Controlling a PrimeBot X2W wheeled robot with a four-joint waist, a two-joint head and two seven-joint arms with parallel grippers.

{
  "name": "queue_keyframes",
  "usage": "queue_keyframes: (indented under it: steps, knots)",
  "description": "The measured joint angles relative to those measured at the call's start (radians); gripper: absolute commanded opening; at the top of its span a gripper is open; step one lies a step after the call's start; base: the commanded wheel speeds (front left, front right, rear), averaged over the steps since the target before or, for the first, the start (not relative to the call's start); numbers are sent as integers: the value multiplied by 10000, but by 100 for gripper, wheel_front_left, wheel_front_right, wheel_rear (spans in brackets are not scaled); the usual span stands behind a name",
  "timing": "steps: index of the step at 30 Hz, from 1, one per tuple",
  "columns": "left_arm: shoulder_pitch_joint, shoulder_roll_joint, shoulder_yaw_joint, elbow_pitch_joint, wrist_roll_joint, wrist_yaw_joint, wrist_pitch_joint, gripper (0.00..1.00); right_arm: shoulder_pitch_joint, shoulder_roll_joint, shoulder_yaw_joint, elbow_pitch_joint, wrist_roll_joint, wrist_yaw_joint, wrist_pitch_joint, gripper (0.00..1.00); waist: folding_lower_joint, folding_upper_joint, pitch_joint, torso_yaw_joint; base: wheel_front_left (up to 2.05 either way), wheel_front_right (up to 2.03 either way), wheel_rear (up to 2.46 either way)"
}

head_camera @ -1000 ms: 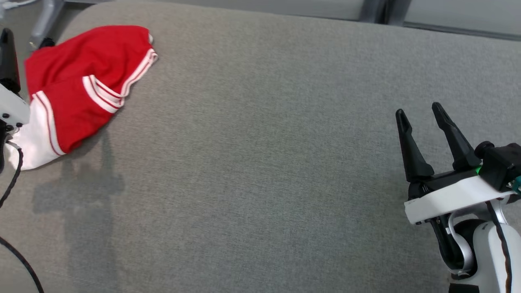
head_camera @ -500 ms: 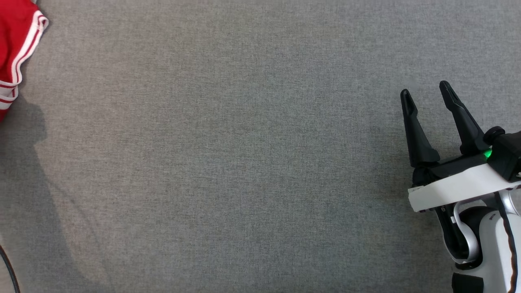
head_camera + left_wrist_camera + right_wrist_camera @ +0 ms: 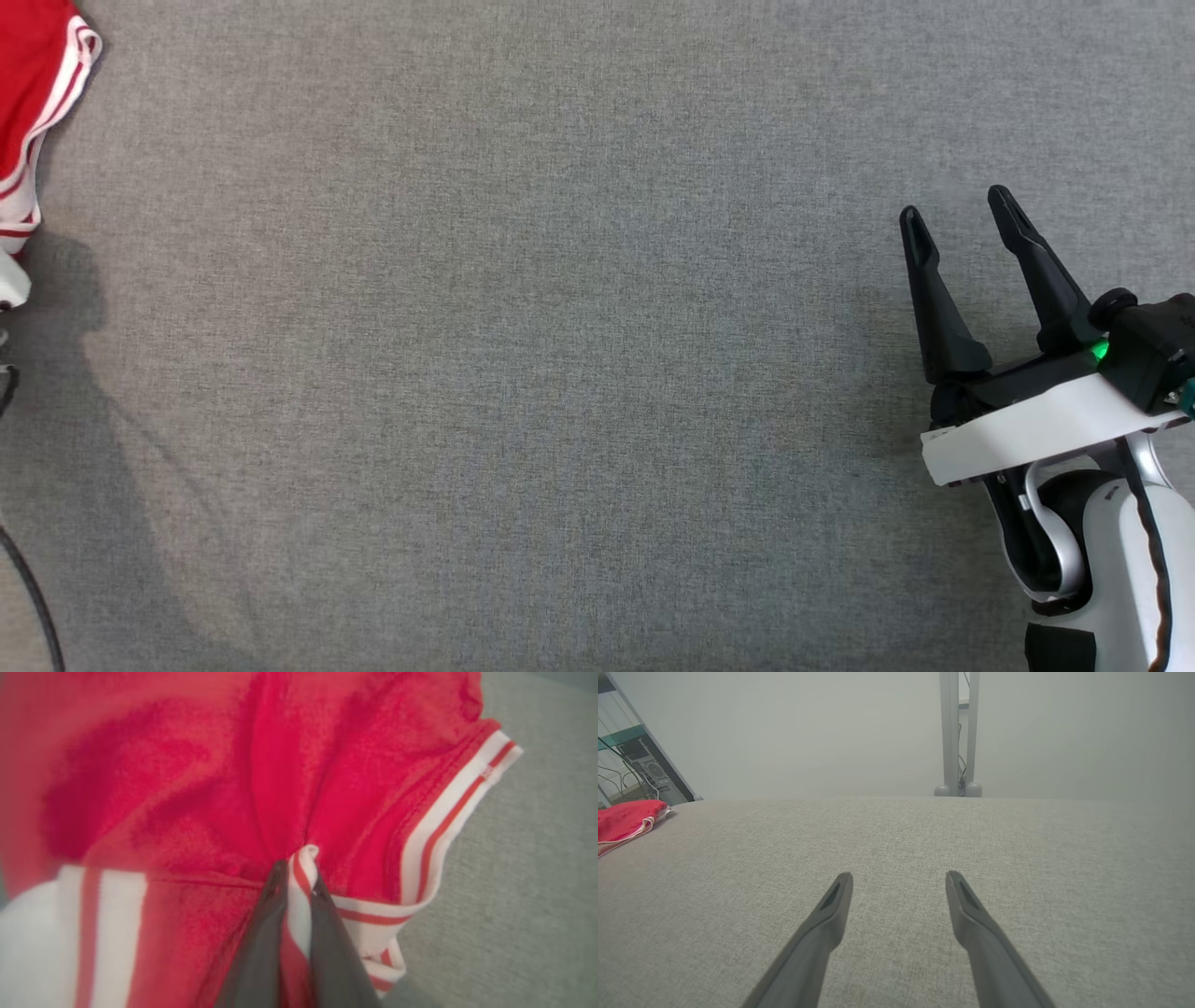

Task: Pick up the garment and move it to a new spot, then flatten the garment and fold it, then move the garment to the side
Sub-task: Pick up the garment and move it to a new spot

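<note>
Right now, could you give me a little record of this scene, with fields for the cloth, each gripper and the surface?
garment: red with white stripes, bunched, unfolded
left gripper: shut on the garment's striped edge
right gripper: open, holding nothing, apart from the garment
grey surface: fabric-covered; garment at its far left in the head view

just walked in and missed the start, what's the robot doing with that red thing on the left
The left gripper is shut on a white-and-red striped edge of the red garment, which sits bunched at the far left of the grey fabric surface. The right gripper is open and holds nothing, over the bare surface on the right. The garment is not yet flattened or folded.
</note>
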Motion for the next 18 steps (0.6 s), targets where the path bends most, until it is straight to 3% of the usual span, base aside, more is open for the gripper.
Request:
queue_keyframes:
  steps: [8, 18]
  knots:
    - [-77, -397, -224, -600, 84, -384, -800, 0, 14, -4, -69, 180, 67, 0, -192, 100, 0, 0, -473, 14, 0, 0, 0]
    - [-8, -972, -1244, -2372, 727, -742, -1122, 0, 216, -2, -146, 598, 441, 0, -514, 100, 0, 0, -1563, -156, 0, 0, 0]
